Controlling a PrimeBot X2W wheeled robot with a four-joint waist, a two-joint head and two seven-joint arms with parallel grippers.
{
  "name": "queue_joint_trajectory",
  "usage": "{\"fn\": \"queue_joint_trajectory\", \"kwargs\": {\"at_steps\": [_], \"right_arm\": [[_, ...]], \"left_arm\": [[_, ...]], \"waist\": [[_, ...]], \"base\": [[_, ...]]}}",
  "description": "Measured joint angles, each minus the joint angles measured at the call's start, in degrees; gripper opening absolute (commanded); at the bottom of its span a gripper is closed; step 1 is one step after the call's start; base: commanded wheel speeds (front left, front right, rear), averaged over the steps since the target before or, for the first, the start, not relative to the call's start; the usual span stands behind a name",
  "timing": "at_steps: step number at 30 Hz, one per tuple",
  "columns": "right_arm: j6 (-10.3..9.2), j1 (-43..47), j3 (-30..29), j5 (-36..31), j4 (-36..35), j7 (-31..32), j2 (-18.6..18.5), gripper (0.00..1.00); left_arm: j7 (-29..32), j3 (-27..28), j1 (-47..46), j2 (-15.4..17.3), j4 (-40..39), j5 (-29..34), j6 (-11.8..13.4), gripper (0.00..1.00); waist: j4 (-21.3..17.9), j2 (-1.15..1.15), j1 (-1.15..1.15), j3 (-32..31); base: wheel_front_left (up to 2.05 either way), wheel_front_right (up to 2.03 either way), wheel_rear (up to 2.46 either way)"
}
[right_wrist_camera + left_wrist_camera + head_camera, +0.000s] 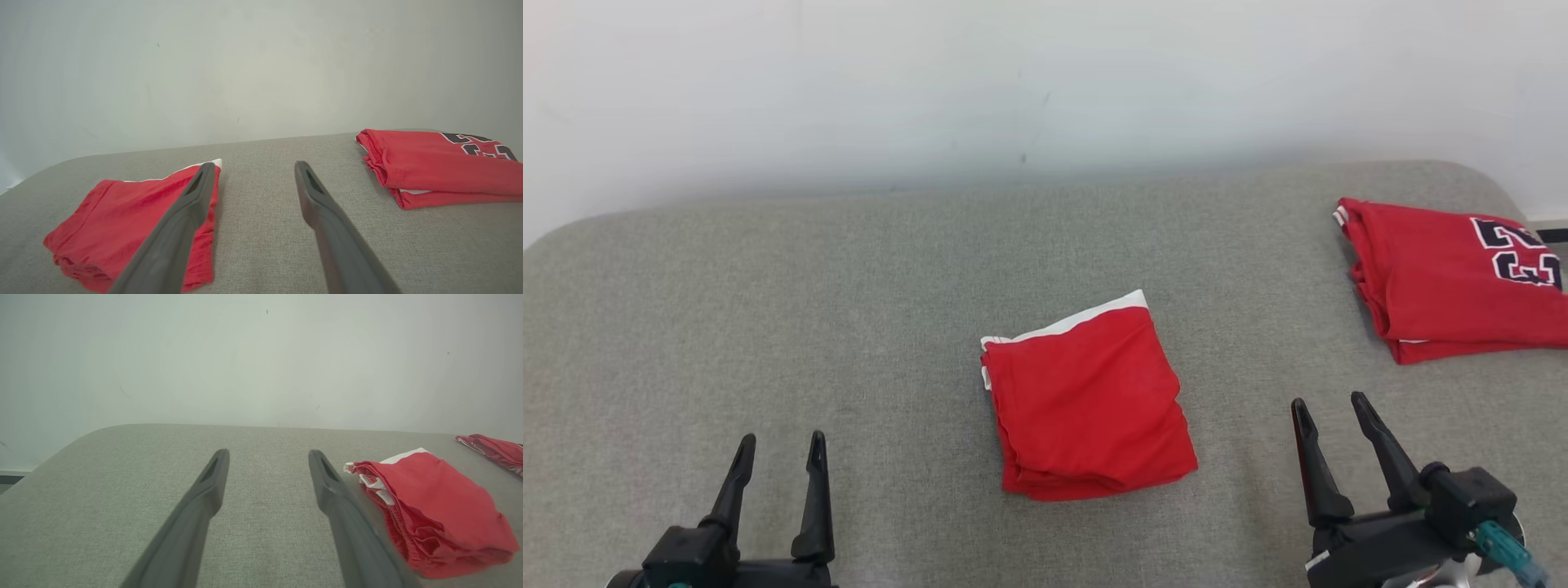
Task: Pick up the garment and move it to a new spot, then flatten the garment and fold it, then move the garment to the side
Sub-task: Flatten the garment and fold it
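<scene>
The garment [1086,400] is seen folded into a compact red square, lying flat at the middle of the grey fabric surface [768,286], between the two grippers and a little farther than their fingertips. A white band [1086,317] is shown along its far edge, and the stacked layers of the fold are exposed along its left and near sides. In the left wrist view a small white tag with red marks [369,480] is tucked among those layers; its writing is too small to be read. No other lettering is found on the garment. To the far right, well apart from it, a second folded red jersey [1454,278] is laid near the right edge of the surface. It is printed with two dark numerals outlined in white [1515,249], which are cut by the picture's edge and turned at an angle; a 2 can be made out, while the other figure is possibly a 3. The left gripper [781,441] is held at the near left over bare fabric, its jaws spread and empty. The right gripper [1330,402] is held at the near right, between the garment and the jersey, its jaws likewise spread, with nothing pinched. A pale wall [1013,82] is seen behind the surface.
</scene>
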Motion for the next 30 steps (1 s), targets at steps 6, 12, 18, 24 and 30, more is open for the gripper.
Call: {"fn": "queue_joint_trajectory", "kwargs": {"at_steps": [6, 12, 18, 24, 30], "right_arm": [[0.00, 2.94, -1.33, -1.29, -1.52, -0.01, 0.81, 1.00], [0.00, 4.82, -2.52, -2.32, -2.87, 0.08, 1.70, 1.00], [0.00, 5.52, -3.57, -2.40, -3.72, 1.99, 1.88, 1.00], [0.00, 6.09, -3.93, -2.56, -4.79, 3.63, 2.19, 1.00], [0.00, 6.53, -4.06, -2.91, -5.72, 5.05, 2.54, 1.00]], "left_arm": [[0.00, 0.65, 1.23, 0.03, 0.24, 0.23, -0.54, 1.00], [0.00, 0.42, 3.09, 0.14, -1.00, -0.41, -1.52, 1.00], [0.00, 0.41, 4.95, 0.70, -2.36, -2.60, -2.02, 1.00], [1.64, 0.31, 5.72, 1.31, -3.33, -4.55, -2.30, 1.00], [3.11, 0.44, 5.75, 1.51, -4.49, -5.88, -2.30, 1.00]], "waist": [[-0.03, 0.00, 0.00, -1.84], [0.95, 0.00, 0.00, -2.78], [1.83, 0.00, 0.00, -3.49], [2.61, 0.00, 0.00, -4.01], [2.97, 0.00, 0.00, -4.19]], "base": [[0.00, 0.00, 0.00], [0.00, 0.00, 0.00], [0.00, 0.00, 0.00], [0.00, 0.00, 0.00], [0.00, 0.00, 0.00]]}}
